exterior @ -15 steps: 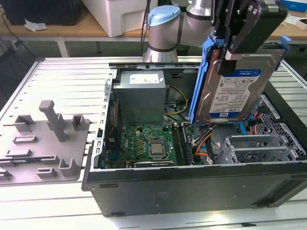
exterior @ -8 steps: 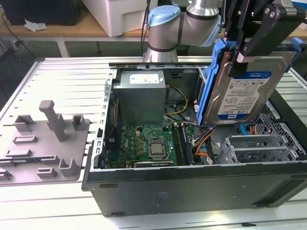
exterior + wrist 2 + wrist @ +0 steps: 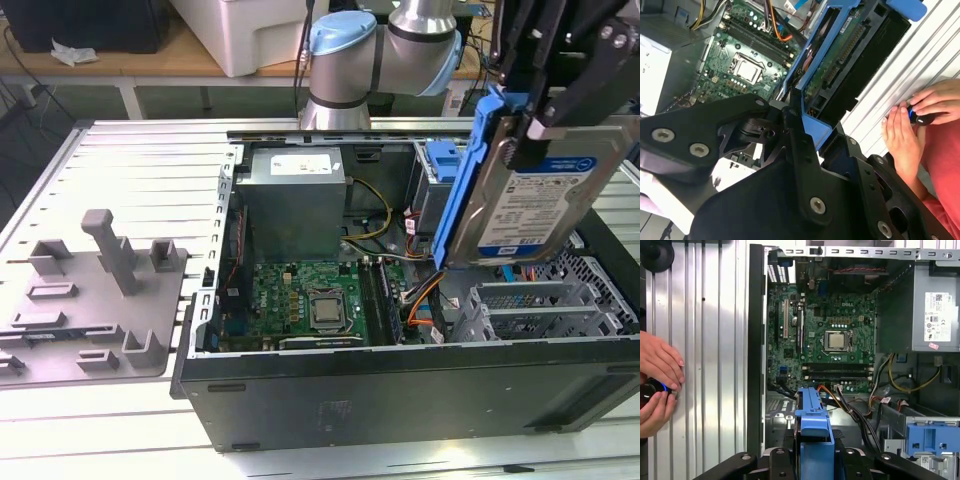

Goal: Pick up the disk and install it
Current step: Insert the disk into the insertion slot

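Above the open computer case (image 3: pixel 380 400), past the gray fixture (image 3: pixel 100 300) at the exterior view's left and the motherboard (image 3: pixel 300 295) mid-frame, my gripper (image 3: pixel 532 132) is clamped on the disk (image 3: pixel 525 205), holding it tilted on edge over the drive cage (image 3: pixel 545 305) at the right.

Slatted metal table (image 3: pixel 140 170), wooden bench (image 3: pixel 150 62) behind

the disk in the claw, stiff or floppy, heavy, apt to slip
Probably stiff: the disk is a flat metal slab, hanging tilted from the claw without sagging. Likely heavy for its size. Its blue carrier rail looks like smooth plastic, so it might slip or flex slightly.
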Robot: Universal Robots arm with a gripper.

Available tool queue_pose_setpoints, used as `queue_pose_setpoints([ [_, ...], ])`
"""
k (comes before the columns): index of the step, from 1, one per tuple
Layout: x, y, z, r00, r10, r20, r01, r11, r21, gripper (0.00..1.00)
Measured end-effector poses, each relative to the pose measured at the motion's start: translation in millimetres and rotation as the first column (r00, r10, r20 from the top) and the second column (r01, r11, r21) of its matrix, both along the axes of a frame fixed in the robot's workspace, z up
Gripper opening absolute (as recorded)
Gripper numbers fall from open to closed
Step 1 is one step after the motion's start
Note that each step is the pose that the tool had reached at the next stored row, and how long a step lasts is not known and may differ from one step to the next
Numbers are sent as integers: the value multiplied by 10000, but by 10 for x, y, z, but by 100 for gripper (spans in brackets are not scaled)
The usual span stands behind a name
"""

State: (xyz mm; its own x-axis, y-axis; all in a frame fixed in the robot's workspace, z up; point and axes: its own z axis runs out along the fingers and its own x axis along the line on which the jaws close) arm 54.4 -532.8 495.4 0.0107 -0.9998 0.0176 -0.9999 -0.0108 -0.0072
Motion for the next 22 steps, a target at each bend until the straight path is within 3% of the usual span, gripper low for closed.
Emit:
queue_pose_setpoints([
  [3,60,-32,-1,10000,1,0,-1,10000,9,36],
  [11,236,-175,-16,10000,-14,0,14,10000,97,36],
  [22,421,-184,-78,9996,-268,-1,268,9995,192,36],
])
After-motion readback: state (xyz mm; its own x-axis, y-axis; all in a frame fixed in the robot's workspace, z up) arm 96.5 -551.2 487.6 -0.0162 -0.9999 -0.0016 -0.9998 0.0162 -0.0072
